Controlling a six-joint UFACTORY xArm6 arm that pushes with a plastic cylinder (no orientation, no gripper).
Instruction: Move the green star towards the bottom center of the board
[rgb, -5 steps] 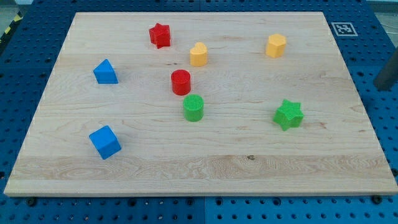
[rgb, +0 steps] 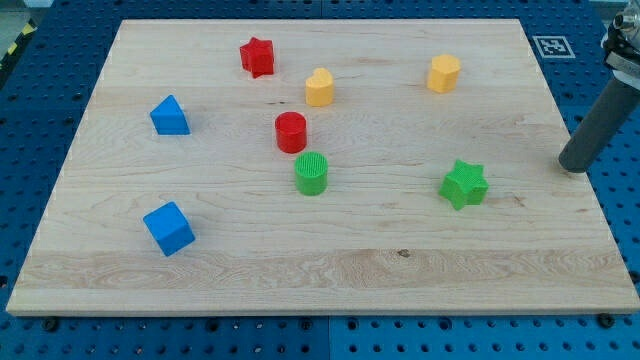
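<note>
The green star (rgb: 464, 184) lies on the wooden board (rgb: 320, 270), right of centre. My tip (rgb: 573, 166) is at the board's right edge, well to the right of the green star and slightly above it, not touching it. The dark rod rises from the tip towards the view's upper right corner.
A green cylinder (rgb: 312, 172) lies left of the star, with a red cylinder (rgb: 291, 132) just above it. A yellow heart (rgb: 319, 87), a yellow hexagonal block (rgb: 444, 73) and a red star (rgb: 257, 56) lie near the top. Two blue blocks (rgb: 170, 116) (rgb: 168, 228) lie at the left.
The rod has come further into view from the right edge, moving left and down to the board's right edge. No block has moved.
</note>
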